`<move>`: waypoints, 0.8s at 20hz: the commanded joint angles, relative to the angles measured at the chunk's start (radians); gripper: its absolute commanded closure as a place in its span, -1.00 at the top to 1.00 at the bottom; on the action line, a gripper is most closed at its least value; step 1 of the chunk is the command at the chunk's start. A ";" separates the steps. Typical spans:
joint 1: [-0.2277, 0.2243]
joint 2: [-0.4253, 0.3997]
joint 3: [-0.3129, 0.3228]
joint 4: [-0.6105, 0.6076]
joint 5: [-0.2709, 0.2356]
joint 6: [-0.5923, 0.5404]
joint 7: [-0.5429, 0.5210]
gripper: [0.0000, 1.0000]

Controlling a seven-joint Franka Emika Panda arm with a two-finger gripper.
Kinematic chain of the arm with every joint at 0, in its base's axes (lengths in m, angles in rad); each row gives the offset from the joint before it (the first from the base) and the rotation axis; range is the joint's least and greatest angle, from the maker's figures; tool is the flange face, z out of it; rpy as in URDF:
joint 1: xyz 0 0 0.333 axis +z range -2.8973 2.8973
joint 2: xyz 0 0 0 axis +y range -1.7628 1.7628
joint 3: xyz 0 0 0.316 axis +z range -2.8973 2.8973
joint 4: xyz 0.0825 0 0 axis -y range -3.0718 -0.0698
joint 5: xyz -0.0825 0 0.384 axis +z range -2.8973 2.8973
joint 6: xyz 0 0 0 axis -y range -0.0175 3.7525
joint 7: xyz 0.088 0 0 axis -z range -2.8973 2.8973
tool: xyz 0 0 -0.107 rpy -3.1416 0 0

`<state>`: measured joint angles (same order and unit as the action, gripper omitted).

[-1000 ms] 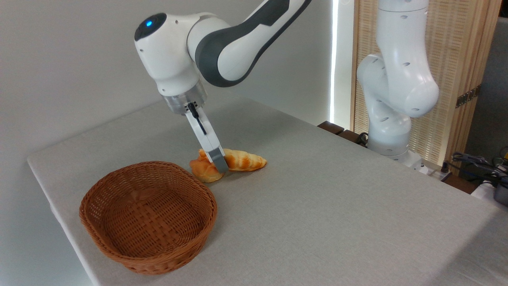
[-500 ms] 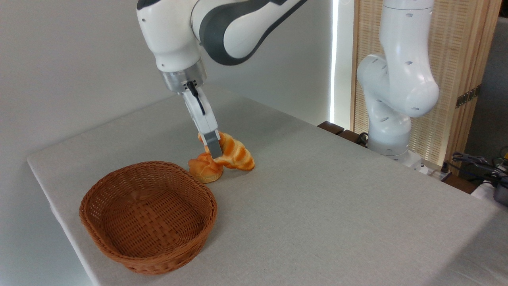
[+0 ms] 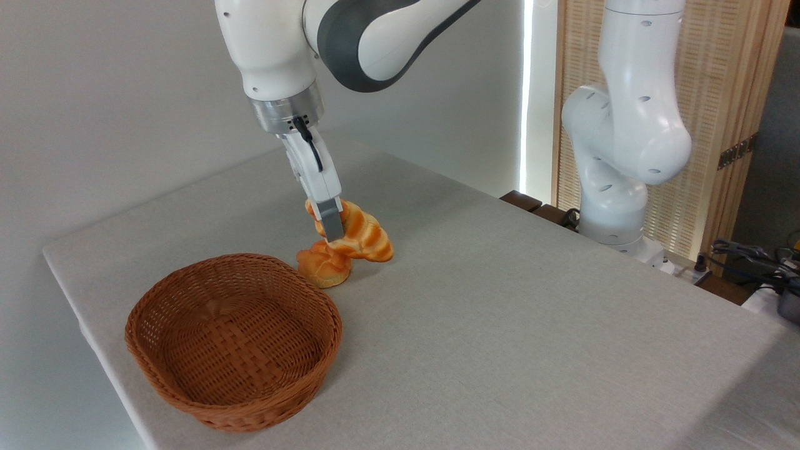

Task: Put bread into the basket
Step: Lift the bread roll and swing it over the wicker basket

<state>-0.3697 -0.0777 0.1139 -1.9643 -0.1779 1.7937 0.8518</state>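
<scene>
The bread [image 3: 361, 232], a golden-orange braided loaf, hangs tilted just above the table. My gripper [image 3: 331, 228] is shut on its upper end, and the loaf's lower tip points down to the right. The near finger hides part of the loaf. The brown woven basket [image 3: 234, 337] sits on the table in front and to the left of the loaf, with nothing in it. The loaf is apart from the basket, behind its far right rim.
A small round orange bun [image 3: 322, 267] rests on the table under the raised loaf, close to the basket's far rim. The robot's white base [image 3: 615, 187] stands at the table's far right edge. Cables and gear [image 3: 759, 262] lie beyond the right corner.
My gripper has risen with the bread in it. The loaf lay flat on the table beside the bun a second ago and now hangs tilted above it. The bun and basket stayed put.
</scene>
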 commanded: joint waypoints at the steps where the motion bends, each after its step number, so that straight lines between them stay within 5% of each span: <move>1: 0.003 0.010 0.043 0.074 -0.041 -0.017 0.015 -0.27; 8: 0.003 0.061 0.081 0.168 -0.061 0.094 0.012 -0.11; 10: 0.003 0.079 0.090 0.170 -0.075 0.170 0.009 0.17; 11: 0.005 0.090 0.092 0.170 -0.090 0.215 0.001 0.75; 12: 0.005 0.096 0.092 0.174 -0.097 0.234 -0.003 0.97; 16: 0.006 0.131 0.096 0.206 -0.107 0.263 -0.030 1.00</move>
<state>-0.3640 0.0098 0.2015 -1.8110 -0.2580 2.0383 0.8476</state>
